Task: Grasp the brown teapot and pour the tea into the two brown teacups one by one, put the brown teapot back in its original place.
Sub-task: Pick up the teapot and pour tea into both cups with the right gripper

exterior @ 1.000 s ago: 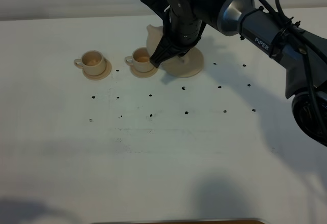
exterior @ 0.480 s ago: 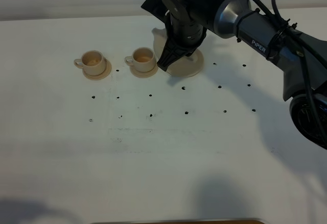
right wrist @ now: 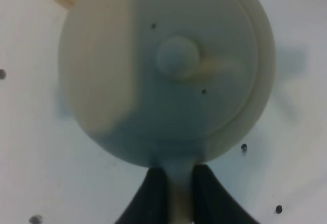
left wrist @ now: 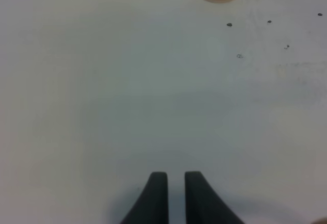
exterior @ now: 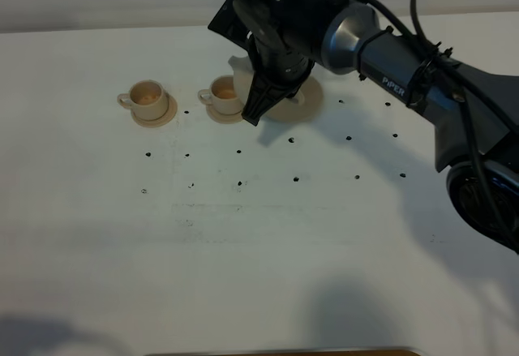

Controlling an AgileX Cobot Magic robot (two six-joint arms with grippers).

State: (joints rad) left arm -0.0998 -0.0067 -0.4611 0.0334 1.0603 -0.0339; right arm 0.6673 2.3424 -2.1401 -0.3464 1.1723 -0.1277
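Tan teapot (right wrist: 168,71) (gripped) beside cup (exterior: 219,92) rim

Front & left of the surface (exterior: 243,250) lie open, only small dark dots on it; wide room ahead of the left hand (left wrist: 176,183). At the back stand 2 teacups (exterior: 147,95) w/ a gap between; the right arm (exterior: 389,48) & teapot (exterior: 240,70) crowd the nearer cup.
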